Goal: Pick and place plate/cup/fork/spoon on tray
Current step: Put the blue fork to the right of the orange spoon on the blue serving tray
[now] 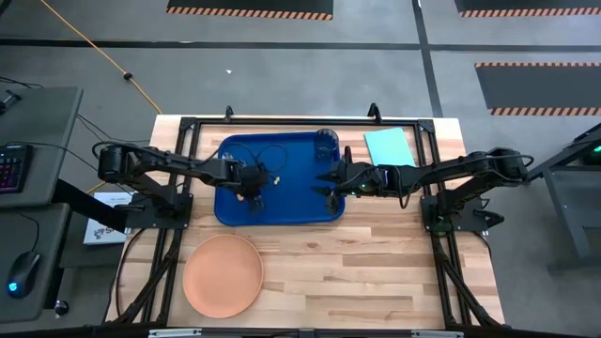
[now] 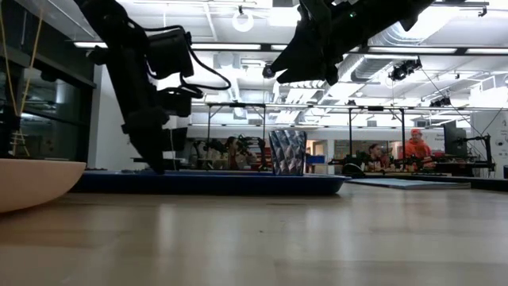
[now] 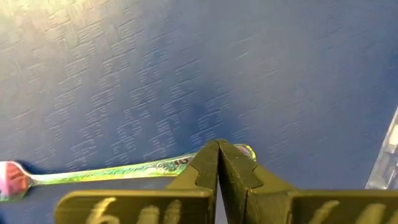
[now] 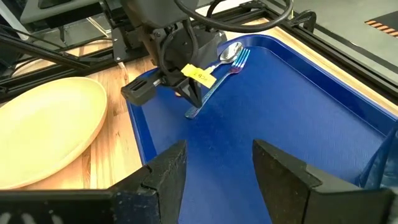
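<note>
silvery spoon [image 3: 93, 171] on blue tray [image 3: 186, 74]

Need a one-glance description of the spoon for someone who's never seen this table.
Find the big dark-blue tray at the table's far middle. The closed left gripper is down on its left part, and two utensils lie side by side there. The spoon is the shiny silvery one with an oval bowl, its handle pinched in that gripper; the fork beside it is shiny metal too, with tines.
</note>
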Robot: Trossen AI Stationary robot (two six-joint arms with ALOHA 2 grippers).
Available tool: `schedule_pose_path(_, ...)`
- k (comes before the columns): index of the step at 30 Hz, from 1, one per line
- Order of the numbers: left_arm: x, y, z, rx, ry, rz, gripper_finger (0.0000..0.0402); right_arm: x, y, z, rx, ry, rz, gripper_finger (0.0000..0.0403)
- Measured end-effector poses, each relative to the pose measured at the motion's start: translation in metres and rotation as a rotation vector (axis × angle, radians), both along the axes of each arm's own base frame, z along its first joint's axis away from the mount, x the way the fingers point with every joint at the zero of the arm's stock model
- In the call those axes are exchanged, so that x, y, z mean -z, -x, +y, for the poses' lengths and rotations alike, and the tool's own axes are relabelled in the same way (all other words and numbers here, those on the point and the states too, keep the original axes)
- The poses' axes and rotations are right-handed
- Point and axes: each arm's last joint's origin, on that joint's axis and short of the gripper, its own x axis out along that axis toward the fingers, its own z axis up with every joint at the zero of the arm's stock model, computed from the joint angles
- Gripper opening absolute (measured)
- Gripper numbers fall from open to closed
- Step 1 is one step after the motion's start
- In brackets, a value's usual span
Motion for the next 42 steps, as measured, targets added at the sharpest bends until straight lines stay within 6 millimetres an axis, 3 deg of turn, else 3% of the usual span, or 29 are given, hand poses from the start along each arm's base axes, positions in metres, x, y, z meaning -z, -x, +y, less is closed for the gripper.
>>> schedule_pose_path(21,0.02,0.005,-0.015,-0.048,-0.019,-0.111,0.0,0.0,0.0,0.0,0.0,0.0,0.0,0.0174)
schedule_pose_path(42,0.02,0.008,-0.029,-0.02,-0.004,-0.099,0.0,0.0,0.0,0.0,0.0,0.0,0.0,0.0174)
